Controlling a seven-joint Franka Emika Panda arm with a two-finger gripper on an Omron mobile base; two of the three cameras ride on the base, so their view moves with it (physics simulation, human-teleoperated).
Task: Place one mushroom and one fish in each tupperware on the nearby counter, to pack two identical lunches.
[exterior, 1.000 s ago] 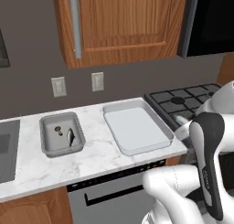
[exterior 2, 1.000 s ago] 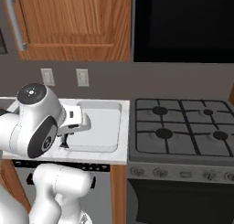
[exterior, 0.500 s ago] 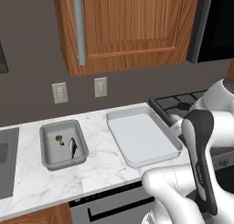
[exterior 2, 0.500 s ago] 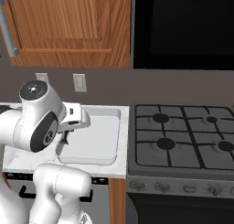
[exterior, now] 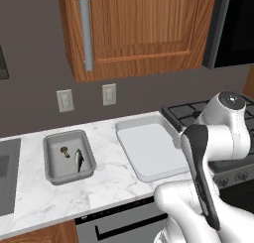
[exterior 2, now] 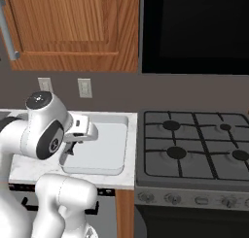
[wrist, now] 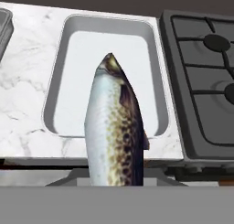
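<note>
Fish [wrist: 116, 136] sits in our gripper [exterior 2: 73, 147], clenched on it, held above the front edge of the larger pale tupperware [wrist: 68, 45], which has nothing in it. We see that shallow tub on the marble bench [exterior: 109, 180] just beside the stovetop [exterior 2: 194, 144]. Smaller darker tupperware [exterior: 49, 162] sits further left, apart from it, holding a second fish [exterior: 79, 159] and a mushroom [exterior: 64, 150].
</note>
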